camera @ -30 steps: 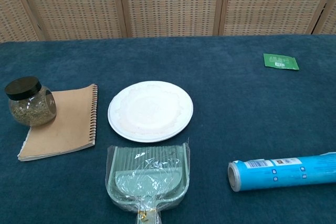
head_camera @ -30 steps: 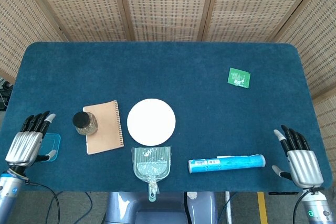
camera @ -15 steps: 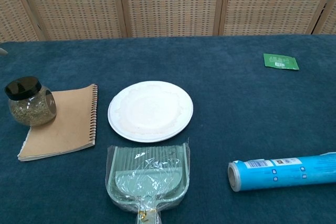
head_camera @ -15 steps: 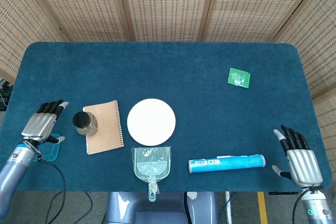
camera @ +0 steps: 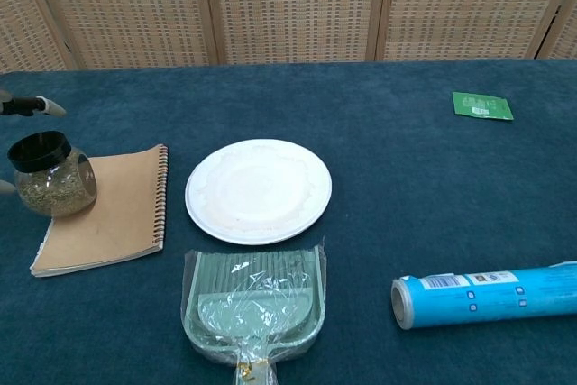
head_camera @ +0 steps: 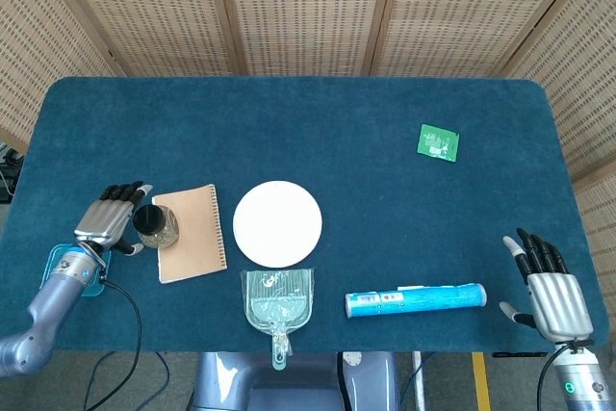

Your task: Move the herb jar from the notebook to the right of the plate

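1. Herb jar sat upright on the left edge of the notebook, left of the plate, not yet lifted.
2. A second earlier my left hand lay near the surface's left edge; it had since travelled right until its spread fingers reached just beside the jar.
3. I could not tell whether they touched the glass; in the chest view only fingertips showed by the lid.
4. My right hand rested open at the near right corner, unmoved.
5. I judged the reach nearly done, with the grasp next.
6. Bare cloth lay right of the plate, far of the blue tube.
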You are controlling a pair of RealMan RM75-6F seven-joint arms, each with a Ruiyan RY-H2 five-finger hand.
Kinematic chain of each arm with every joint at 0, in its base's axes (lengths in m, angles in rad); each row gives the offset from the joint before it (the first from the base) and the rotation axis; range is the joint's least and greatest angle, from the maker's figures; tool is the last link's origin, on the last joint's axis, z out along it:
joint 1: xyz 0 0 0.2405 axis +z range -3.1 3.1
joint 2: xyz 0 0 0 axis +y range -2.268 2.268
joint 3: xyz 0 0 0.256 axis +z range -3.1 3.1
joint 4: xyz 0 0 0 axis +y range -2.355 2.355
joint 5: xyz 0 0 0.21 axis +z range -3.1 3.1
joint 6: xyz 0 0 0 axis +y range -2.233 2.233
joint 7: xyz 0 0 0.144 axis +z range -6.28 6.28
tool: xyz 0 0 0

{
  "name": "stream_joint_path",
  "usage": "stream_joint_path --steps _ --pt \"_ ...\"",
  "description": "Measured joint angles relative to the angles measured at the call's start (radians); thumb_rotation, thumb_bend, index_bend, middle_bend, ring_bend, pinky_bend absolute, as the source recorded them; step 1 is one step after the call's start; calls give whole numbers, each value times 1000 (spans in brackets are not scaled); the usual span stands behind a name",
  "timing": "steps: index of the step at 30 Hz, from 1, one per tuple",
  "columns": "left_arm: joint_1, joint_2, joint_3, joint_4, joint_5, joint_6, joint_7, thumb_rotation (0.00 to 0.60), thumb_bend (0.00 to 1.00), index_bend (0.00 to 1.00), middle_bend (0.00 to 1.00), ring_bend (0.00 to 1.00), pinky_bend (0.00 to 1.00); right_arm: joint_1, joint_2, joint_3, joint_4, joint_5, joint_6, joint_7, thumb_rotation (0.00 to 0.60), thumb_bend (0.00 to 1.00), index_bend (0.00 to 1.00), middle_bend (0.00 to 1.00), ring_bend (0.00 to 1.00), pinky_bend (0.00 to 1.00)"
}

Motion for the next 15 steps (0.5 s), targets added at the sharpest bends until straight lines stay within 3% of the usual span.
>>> stream_joint_path --steps 6,10,15 --pt "-22 -60 13 36 -23 37 18 600 297 278 4 31 252 1 2 2 2 2 1 7 600 30 92 0 0 88" --pt "-22 -99 16 63 -18 87 19 600 368 463 125 171 372 1 2 3 2 4 -1 6 600 30 91 0 0 88" --pt "-15 -125 21 86 -4 124 12 600 419 571 221 235 426 2 0 2 3 3 -1 4 600 30 92 0 0 88"
